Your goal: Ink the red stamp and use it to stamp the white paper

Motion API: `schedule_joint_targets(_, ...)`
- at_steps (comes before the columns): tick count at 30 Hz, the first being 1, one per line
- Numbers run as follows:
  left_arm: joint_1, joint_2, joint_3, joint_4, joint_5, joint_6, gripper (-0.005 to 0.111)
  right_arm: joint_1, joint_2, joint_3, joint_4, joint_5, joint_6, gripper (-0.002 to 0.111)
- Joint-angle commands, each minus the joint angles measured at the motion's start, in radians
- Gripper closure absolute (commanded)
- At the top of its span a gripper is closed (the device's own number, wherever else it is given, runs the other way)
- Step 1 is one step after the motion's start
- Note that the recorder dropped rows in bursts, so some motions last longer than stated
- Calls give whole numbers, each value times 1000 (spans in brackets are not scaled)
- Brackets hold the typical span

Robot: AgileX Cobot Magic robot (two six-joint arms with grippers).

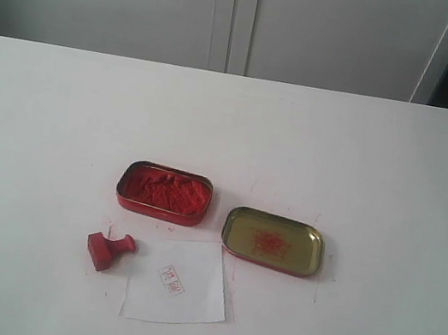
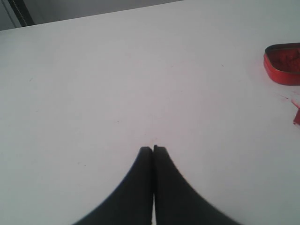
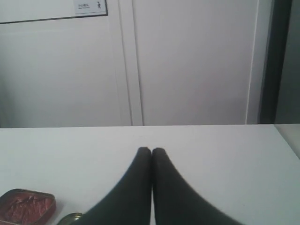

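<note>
open red tin of ink paste [image 1: 164, 193] | gold lid [image 1: 273, 240] beside it, red-smeared | white table [image 1: 365, 158]

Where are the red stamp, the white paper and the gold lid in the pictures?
red stamp [image 1: 110, 249]: exterior view, on its neck between base and knob.
white paper [image 1: 192, 296]: exterior view, on its bare part beside the print.
gold lid [image 1: 273, 240]: exterior view, on its smeared floor.

Red stamp [image 1: 110, 250] lies toppled beside white paper [image 1: 178, 282].
</note>
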Motion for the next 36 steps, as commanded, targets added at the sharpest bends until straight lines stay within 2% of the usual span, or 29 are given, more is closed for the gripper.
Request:
schedule_joint_targets(1, 1, -3, 3, -3, -4, 3, 107, -70, -44, 51, 0, -6, -7, 108)
schedule_joint_targets(15, 1, -3, 3, -3, -4, 3, 107, -96, -109, 204, -2, 3, -7, 108)
schedule_joint_targets(28, 1, -3, 3, -3, -4, 3, 107, -96, -135, 211, -2, 31, -10, 108)
schedule_joint_targets(31, 1, -3, 3, -3, -4, 3, 107, -96, -135, 212, -2, 31, -102, 108)
schedule_joint_targets(36, 1, -3, 3, -3, -4, 3, 107, -96, -135, 216, -2, 31, -109, 108)
